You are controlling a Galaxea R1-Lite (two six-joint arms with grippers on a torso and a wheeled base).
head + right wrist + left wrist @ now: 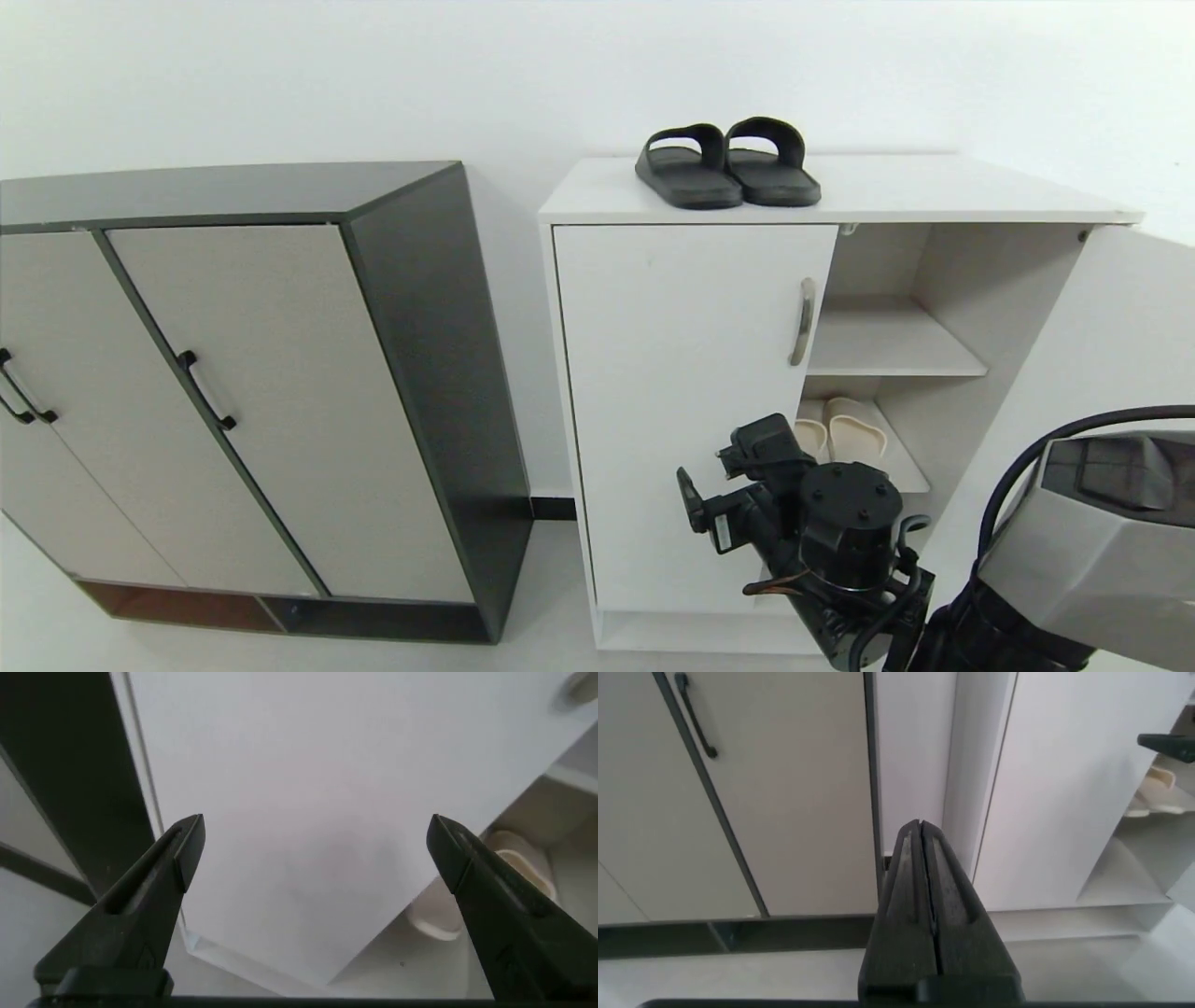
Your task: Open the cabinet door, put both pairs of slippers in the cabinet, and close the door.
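Note:
A pair of black slippers (728,168) stands on top of the white cabinet (934,187). The cabinet's right door (1111,317) is swung open and its left door (681,392) is closed. A pair of beige slippers (840,437) lies on the lower shelf inside; one of them (523,863) is past the door's edge in the right wrist view. My right gripper (719,476) (318,845) is open and empty, low in front of the closed left door. My left gripper (922,835) is shut on nothing, off to the left, facing the gap between the two cabinets.
A dark cabinet (280,373) with three pale doors and black handles stands left of the white one, with a narrow gap between them. The upper shelf (887,345) in the white cabinet is bare. The closed door carries a metal handle (803,320).

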